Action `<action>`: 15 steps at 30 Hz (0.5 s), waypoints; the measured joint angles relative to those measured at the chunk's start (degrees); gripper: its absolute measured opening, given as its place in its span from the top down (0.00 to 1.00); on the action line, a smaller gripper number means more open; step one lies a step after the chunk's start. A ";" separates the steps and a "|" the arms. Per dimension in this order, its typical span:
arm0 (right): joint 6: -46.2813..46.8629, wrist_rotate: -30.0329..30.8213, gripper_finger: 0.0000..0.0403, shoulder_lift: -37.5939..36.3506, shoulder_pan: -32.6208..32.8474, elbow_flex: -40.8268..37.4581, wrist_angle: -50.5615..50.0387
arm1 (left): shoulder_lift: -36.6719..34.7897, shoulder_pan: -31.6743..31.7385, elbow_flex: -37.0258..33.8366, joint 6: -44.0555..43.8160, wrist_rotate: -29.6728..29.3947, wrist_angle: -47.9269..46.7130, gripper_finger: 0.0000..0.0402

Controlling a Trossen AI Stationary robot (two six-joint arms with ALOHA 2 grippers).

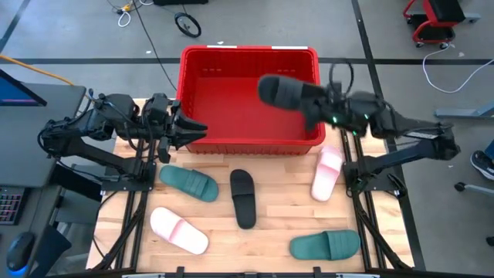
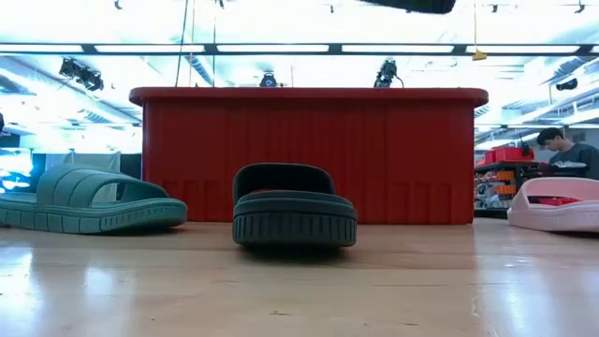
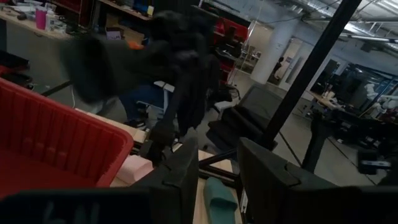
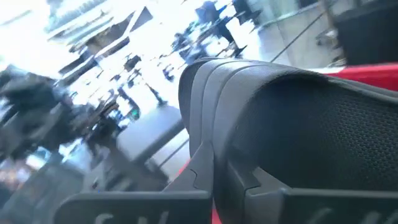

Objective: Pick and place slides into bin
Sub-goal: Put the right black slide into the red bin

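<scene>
High view: the red bin point(image 1: 251, 96) is seen whole, with a black slide point(image 1: 284, 91) held over it, clamped in the right gripper point(image 1: 315, 104). Five slides lie on the table; the left gripper point(image 1: 185, 130), parted and empty, waits by the bin's near-left corner. The slide is judged light, springy and grippy, best pinched at an edge. Only the right wrist view shows the fingers point(image 4: 186, 180) biting its rim.

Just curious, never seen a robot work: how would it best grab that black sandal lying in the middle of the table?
Probably from straight above, pinching the wide strap of the black slide: it lies sole-down and apart from the others, with the strap arching up as its highest part.
</scene>
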 joint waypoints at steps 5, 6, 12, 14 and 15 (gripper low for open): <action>0.13 -13.06 0.97 6.10 -14.09 0.02 2.55 | 0.00 0.00 0.00 0.07 0.00 -0.04 0.72; 0.18 -14.81 0.98 7.88 -16.24 0.02 2.59 | 0.00 0.00 0.00 0.06 -0.02 -0.07 0.72; 2.96 -20.09 0.97 19.97 -24.86 0.00 2.74 | 0.00 0.00 0.00 0.06 -0.02 -0.15 0.72; 3.21 -21.14 0.97 23.79 -26.35 0.00 3.24 | 0.00 0.00 0.00 -0.28 -0.02 -0.15 0.72; 3.57 -21.62 0.97 25.60 -26.93 0.00 3.43 | 0.00 0.00 0.00 -0.36 -0.02 -0.15 0.72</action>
